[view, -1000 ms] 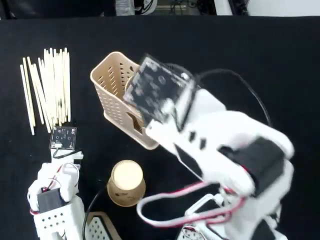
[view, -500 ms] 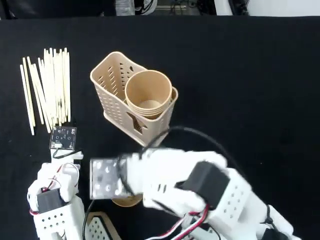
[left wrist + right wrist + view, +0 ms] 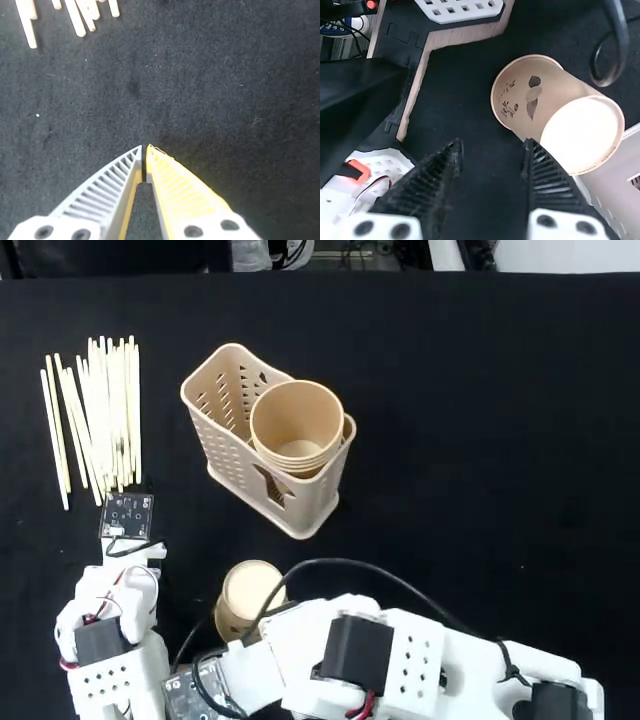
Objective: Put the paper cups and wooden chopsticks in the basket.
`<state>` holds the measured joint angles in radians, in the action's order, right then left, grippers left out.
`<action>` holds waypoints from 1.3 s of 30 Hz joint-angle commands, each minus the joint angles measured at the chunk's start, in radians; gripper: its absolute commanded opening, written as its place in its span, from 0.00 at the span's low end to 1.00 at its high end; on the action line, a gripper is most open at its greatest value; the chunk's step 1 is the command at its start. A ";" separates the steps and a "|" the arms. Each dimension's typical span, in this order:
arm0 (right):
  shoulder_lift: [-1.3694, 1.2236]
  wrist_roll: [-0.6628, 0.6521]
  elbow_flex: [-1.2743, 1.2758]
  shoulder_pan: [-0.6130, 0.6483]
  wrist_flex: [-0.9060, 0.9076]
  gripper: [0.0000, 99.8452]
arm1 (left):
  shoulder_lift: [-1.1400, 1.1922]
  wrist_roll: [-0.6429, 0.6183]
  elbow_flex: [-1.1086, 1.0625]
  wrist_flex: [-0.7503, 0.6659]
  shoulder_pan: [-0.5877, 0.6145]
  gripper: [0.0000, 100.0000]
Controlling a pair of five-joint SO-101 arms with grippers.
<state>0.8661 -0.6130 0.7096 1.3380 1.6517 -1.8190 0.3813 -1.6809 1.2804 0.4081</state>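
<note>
A beige slotted basket stands mid-table with a stack of paper cups inside it. One more paper cup stands upside down near the front edge. In the right wrist view that cup lies just beyond my right gripper, which is open with nothing between its fingers. Wooden chopsticks lie in a loose bundle at the far left. My left gripper is shut and holds nothing, hovering over bare cloth a short way from the chopstick ends.
Black cloth covers the table, with open room to the right of the basket. The right arm's white body fills the front edge. A wooden base plate and a black cable lie close to the loose cup.
The right arm swung from above the basket down to the front edge beside the upside-down cup, uncovering the cup stack in the basket. The left arm has not moved.
</note>
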 commanded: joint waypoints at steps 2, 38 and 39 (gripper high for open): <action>-0.002 -0.040 -0.008 0.009 -0.011 0.20 | -0.002 0.005 -0.018 0.005 -0.004 0.03; -0.001 -0.176 0.114 -0.201 -0.186 0.01 | -0.002 0.005 -0.018 0.005 -0.004 0.03; -0.001 -0.163 0.102 -0.201 -0.173 0.01 | -0.002 0.005 -0.018 0.005 -0.004 0.03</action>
<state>0.8631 -0.8002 0.8339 1.1538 1.4691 -1.8190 0.3813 -1.6809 1.2804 0.4081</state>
